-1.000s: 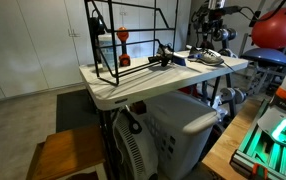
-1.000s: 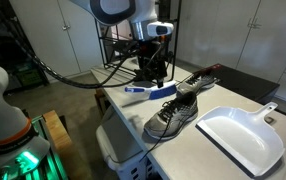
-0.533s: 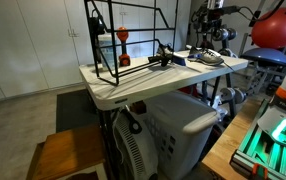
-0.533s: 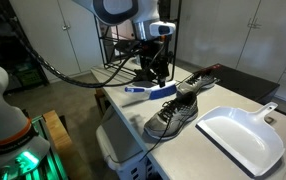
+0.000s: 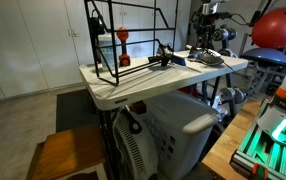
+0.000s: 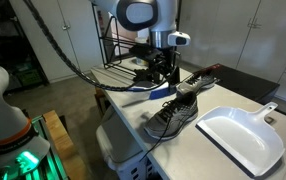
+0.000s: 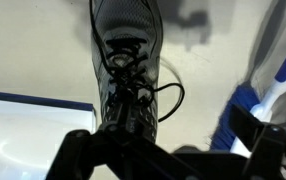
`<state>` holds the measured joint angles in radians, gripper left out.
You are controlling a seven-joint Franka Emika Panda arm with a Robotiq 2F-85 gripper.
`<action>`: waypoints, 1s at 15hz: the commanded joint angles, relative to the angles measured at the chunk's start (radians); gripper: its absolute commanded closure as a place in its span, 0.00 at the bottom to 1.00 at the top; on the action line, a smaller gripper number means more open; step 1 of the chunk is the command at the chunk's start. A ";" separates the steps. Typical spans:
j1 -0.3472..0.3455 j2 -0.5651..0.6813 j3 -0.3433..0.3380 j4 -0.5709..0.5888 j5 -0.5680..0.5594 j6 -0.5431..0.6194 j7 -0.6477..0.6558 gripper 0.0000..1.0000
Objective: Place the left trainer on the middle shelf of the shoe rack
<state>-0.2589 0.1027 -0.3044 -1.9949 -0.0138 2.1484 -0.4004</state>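
Two dark grey trainers with white soles lie on the white table. In an exterior view one is nearer the camera (image 6: 171,118) and the other lies behind it (image 6: 193,86). In the other exterior view they show as a small dark pair (image 5: 208,58). My gripper (image 6: 163,74) hangs well above the table beside the farther trainer, jaws apart and empty. The wrist view looks down on one laced trainer (image 7: 128,60) running under my gripper (image 7: 168,152); I cannot tell which of the pair it is. The black wire shoe rack (image 5: 123,45) (image 6: 121,50) stands at the table's other end, its middle shelf (image 5: 133,32) bare.
A blue and white brush (image 6: 143,90) (image 7: 258,90) lies next to the trainers. A white dustpan (image 6: 243,138) (image 7: 28,130) is on the table's near corner. A red object (image 5: 123,40) stands by the rack. A grey machine (image 5: 168,130) sits under the table.
My arm has moved away from the shoe rack toward the trainers, and the gripper now hangs lower beside the farther one. Nothing on the table has moved.
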 commanded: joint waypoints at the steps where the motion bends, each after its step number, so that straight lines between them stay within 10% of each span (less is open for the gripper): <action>1: -0.042 0.136 0.016 0.111 0.036 -0.025 -0.036 0.00; 15: -0.162 0.333 0.126 0.340 0.186 -0.106 -0.117 0.00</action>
<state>-0.4009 0.4029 -0.2048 -1.7042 0.1456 2.0813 -0.5062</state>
